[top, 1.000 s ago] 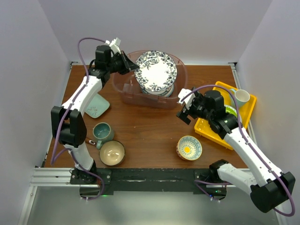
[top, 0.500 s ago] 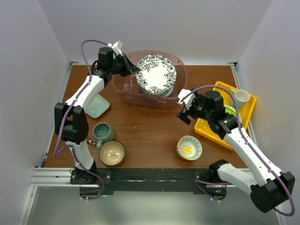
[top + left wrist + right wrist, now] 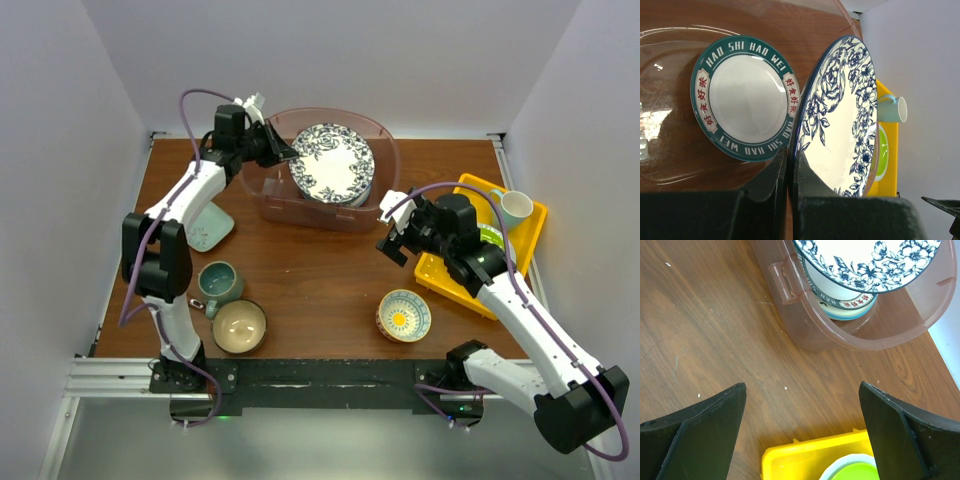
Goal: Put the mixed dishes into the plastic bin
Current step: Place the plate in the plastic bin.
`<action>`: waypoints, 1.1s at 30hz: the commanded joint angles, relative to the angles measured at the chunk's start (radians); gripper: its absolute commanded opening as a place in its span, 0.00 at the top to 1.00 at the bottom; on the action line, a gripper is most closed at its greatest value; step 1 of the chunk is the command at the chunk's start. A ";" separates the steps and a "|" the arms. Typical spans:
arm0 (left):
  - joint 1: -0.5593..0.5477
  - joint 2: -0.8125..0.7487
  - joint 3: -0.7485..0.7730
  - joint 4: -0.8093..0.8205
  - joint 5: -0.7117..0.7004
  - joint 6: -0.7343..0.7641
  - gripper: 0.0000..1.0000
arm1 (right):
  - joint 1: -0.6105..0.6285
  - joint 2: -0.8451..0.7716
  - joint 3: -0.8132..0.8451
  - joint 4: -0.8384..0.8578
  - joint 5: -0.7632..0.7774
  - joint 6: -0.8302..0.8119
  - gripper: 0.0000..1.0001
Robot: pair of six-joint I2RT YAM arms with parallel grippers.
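Blue-patterned plate, tilted, seemingly within translucent plastic bin

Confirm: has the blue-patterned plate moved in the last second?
Yes. The blue-patterned plate has dropped: its far edge covered the far rim of the plastic bin and now sits inside it. The left gripper has its jaws shut on it.
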 commanded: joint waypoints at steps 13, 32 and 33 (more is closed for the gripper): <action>0.011 -0.002 0.078 0.121 0.055 -0.017 1.00 | 0.003 -0.004 -0.004 0.044 0.014 -0.011 0.02; 0.011 0.024 0.078 0.122 0.050 0.001 1.00 | 0.004 -0.001 -0.007 0.045 0.014 -0.014 0.02; 0.011 0.025 0.078 0.122 0.050 0.003 1.00 | 0.004 -0.002 -0.007 0.045 0.014 -0.014 0.02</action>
